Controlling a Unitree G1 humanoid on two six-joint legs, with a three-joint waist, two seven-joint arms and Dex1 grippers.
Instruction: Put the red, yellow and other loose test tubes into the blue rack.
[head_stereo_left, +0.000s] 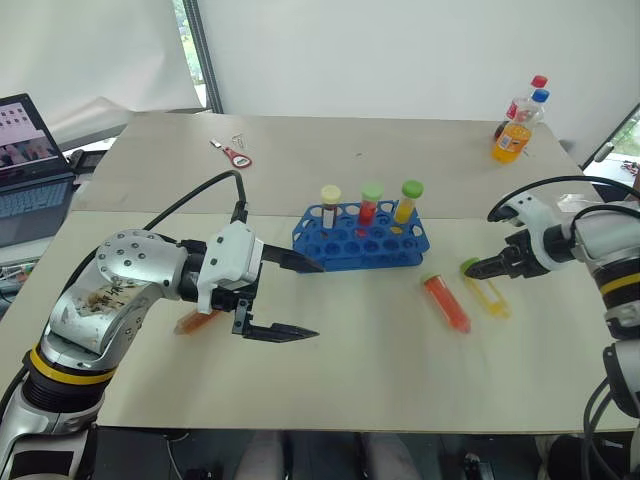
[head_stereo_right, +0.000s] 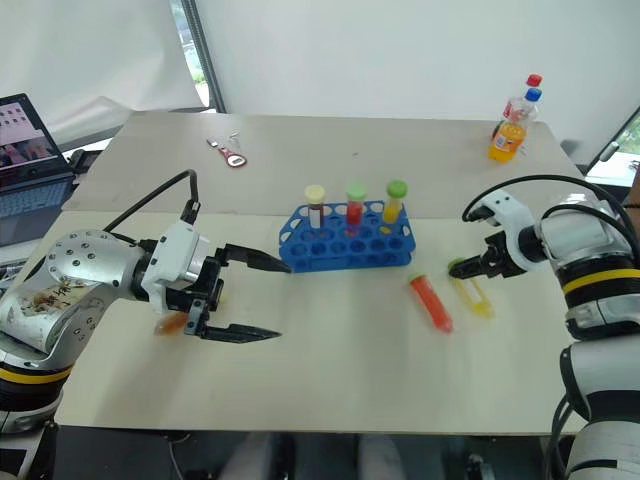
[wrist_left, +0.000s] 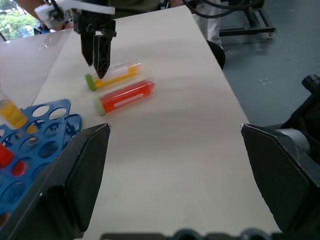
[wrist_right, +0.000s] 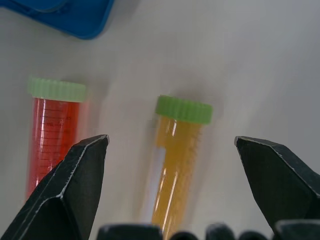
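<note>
The blue rack is sitting at the centre of the frame on the table, and three capped tubes are already standing upright along its far row: one with a pale yellow cap, one red with a green cap and one yellow with a green cap. Two loose tubes are lying flat to the lower right of the rack, the red tube and, just beside it, the yellow tube, both green-capped. An orange tube is also lying at centre left, partly hidden behind the left arm. So the job looks roughly half done, with three tubes seemingly left to rack. The right gripper is hovering at the yellow tube's cap end, its fingers spread wide on either side of it in the right wrist view and holding nothing. The left gripper is hanging just left of the rack, fingers wide apart and empty.
</note>
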